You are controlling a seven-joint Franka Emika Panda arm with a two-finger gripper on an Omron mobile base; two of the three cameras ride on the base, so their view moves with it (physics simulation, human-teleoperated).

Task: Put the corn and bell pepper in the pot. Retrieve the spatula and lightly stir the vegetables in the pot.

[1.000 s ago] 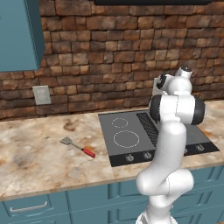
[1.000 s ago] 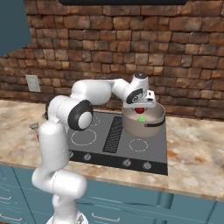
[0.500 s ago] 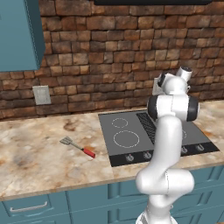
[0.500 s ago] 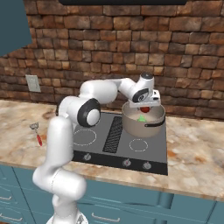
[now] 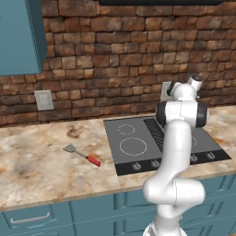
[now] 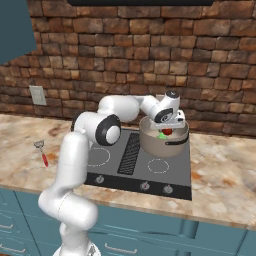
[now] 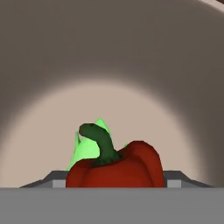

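One white robot arm rises from its base in front of a kitchen counter and reaches forward over a black cooktop [image 6: 150, 170]. Seen from the right, the arm bends at a dark elbow joint, runs sideways above the burners, and ends with its wrist tipped down over the pot [image 6: 172, 146]. The gripper [image 6: 166, 131] hangs at the pot's rim, just above the contents. From the left, the arm's own upright links block most of the pot.

The pot, wide and dull grey with a pale inside, sits on the cooktop's back right burner. Over its floor the gripper holds a red bell pepper [image 7: 117, 168] with a curved dark green stem and, just behind it, lies the pale green husk of the corn [image 7: 91, 145]. In the hand camera the pepper sits right at the bottom edge, directly between the places where the finger tips would rise, with the pale pot floor around it. The jaws appear parted, with the pepper held between them.

The spatula [image 5: 82, 155] lies flat on the speckled stone counter [image 5: 41, 170], well apart from the pot, left of the cooktop, its red handle pointing toward the front edge.
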